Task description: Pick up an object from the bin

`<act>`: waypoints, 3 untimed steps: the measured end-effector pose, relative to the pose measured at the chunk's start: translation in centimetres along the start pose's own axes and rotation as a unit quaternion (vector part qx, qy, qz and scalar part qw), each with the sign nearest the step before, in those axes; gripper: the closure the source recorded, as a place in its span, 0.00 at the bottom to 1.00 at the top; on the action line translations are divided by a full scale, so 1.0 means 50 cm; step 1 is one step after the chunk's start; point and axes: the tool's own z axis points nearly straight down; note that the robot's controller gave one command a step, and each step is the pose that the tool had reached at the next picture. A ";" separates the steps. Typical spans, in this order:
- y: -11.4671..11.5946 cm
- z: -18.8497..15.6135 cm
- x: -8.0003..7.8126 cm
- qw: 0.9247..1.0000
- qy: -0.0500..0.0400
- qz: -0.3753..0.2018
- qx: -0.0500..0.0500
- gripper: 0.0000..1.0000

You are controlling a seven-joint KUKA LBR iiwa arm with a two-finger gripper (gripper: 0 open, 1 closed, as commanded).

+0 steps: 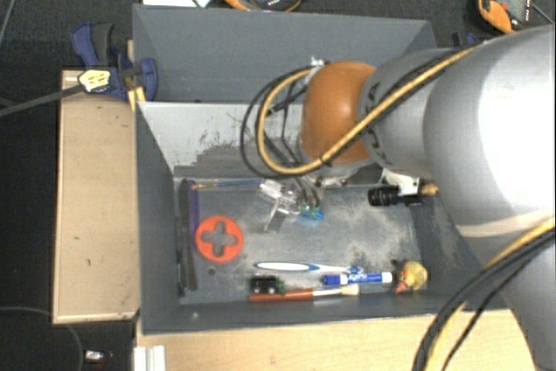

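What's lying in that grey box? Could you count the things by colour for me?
Orange or red: 2 (round disc, thin pen)
Blue and white: 2 (marker, slim stick)
Black: 2 (small block, long strip by the left wall)
Purple: 1 (long strip by the left wall)
Yellow: 1 (small lump)
Total: 8 I can tell apart; something bluish lies by the gripper, unclear.

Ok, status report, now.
Gripper down mid-bin, beside small blue-clear thing. Orange disc to its left, apart. Blue marker along lower wall, apart.

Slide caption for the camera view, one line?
Tool low over the middle of the bin; orange cross-cut disc at view left, blue-white marker by the near wall.
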 end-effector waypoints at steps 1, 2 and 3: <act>0.012 -0.003 -0.002 1.000 0.003 0.002 0.001 1.00; 0.012 -0.003 -0.002 1.000 0.003 0.002 0.001 1.00; 0.010 -0.068 -0.001 1.000 0.004 0.001 0.002 1.00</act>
